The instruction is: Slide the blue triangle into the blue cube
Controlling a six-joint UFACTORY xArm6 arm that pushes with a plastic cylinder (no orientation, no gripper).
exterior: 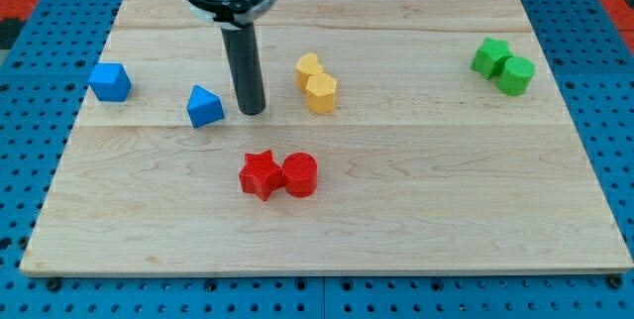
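Observation:
The blue triangle lies left of the board's middle. The blue cube sits farther to the view's left, a short gap away, slightly higher in the view. My tip rests on the board just to the right of the blue triangle, with a small gap between them. The dark rod rises from the tip to the arm's head at the view's top.
Two yellow blocks touch each other right of my tip. A red star and a red cylinder sit side by side below. A green star and a green cylinder sit at the view's right. The wooden board lies on a blue pegboard.

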